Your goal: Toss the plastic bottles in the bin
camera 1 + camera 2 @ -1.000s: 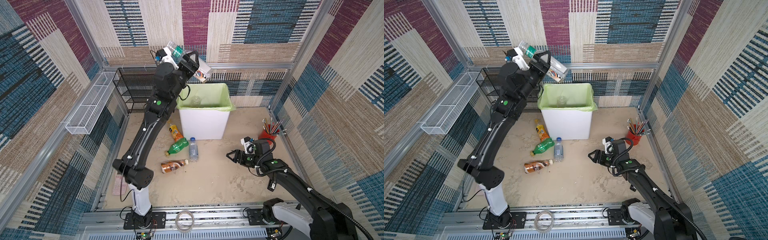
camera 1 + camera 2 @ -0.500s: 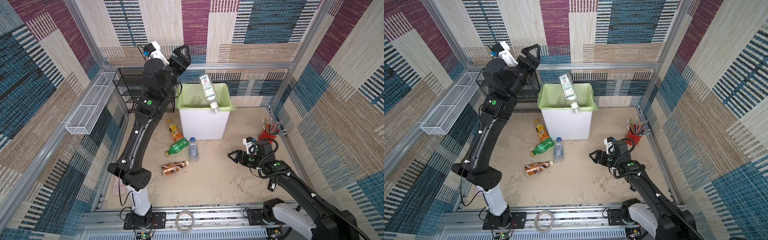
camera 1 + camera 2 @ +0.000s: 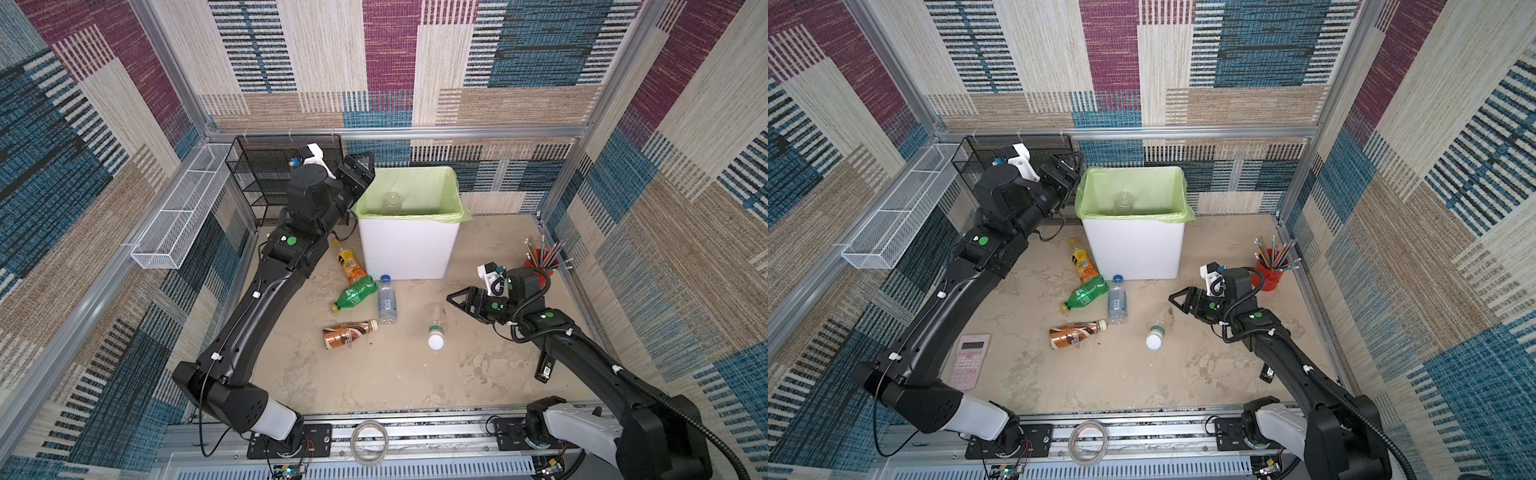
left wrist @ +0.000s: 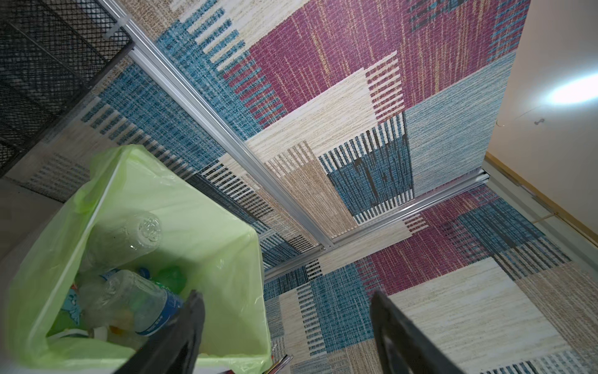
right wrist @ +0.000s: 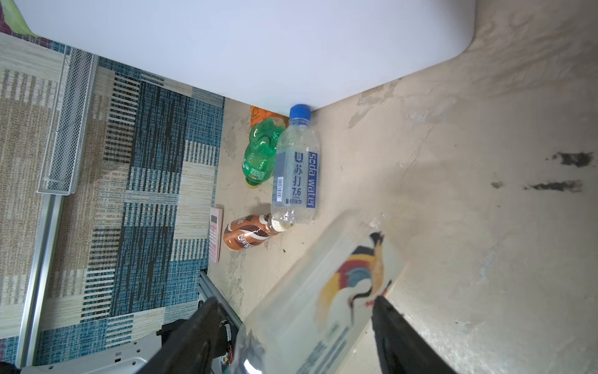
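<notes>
Five plastic bottles (image 3: 387, 299) on floor (image 3: 415, 374); several more in one bin (image 3: 407, 249); left fingers (image 4: 194, 327) apart; right fingers (image 5: 207, 327) apart.

Robot test cell, aluminium frame (image 3: 399, 132), patchwork-print wall panels (image 3: 390, 54), two arms (image 3: 266, 299) bolted to a front rail (image 3: 436, 428)

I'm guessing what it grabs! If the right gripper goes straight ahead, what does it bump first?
Probably the clear white-capped bottle still moving just ahead of the open right gripper; depth is unclear.
</notes>
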Robot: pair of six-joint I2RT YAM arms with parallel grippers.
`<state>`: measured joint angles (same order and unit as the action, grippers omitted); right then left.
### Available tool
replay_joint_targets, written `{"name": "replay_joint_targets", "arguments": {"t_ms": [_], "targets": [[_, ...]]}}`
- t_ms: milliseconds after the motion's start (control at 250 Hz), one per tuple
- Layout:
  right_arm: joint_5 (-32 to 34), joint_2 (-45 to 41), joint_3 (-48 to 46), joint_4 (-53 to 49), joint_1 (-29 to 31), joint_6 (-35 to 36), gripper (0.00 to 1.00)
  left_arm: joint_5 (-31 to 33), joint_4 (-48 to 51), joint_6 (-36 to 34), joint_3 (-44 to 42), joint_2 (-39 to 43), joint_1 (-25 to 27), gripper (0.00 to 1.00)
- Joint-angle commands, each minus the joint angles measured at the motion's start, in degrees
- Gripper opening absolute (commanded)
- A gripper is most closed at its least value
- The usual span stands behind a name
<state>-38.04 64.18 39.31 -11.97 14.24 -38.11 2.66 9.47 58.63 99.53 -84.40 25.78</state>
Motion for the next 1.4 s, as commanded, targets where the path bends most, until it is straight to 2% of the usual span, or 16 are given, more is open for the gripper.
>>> {"name": "replay_joint_targets", "arguments": {"t_ms": [0,184,416,648,896,1168,1396], "targets": [[-1.27,1.18,1.56,2.08,0.17,0.15,0.76,-0.43,-1.05,2.18,-5.17,3.93,-0.54,0.81],[0.45,2.47,2.35,-3.56,0.95,3.64,0.77,-0.02,1.13,3.74,-14.70,11.38,-1.74,0.80],[7.36,3.70,4.02,-16.12,4.46,7.73,0.77,0.05,4.95,6.58,-24.59,19.57,-2.93,0.79],[10.89,1.49,2.80,-22.23,10.60,7.27,0.81,0.53,10.29,9.99,-31.56,27.08,-3.10,0.77],[16.43,0.74,-0.98,-23.37,16.60,4.33,0.83,0.86,15.33,10.59,-35.32,33.36,-3.23,0.77],[22.13,9.17,2.31,-20.33,26.14,1.04,0.83,-8.41,15.29,14.22,-38.40,35.31,-4.87,0.77],[27.14,13.45,7.58,-23.52,31.71,-0.56,0.85,-10.86,17.45,16.15,-42.00,41.07,-5.21,0.77]]}}
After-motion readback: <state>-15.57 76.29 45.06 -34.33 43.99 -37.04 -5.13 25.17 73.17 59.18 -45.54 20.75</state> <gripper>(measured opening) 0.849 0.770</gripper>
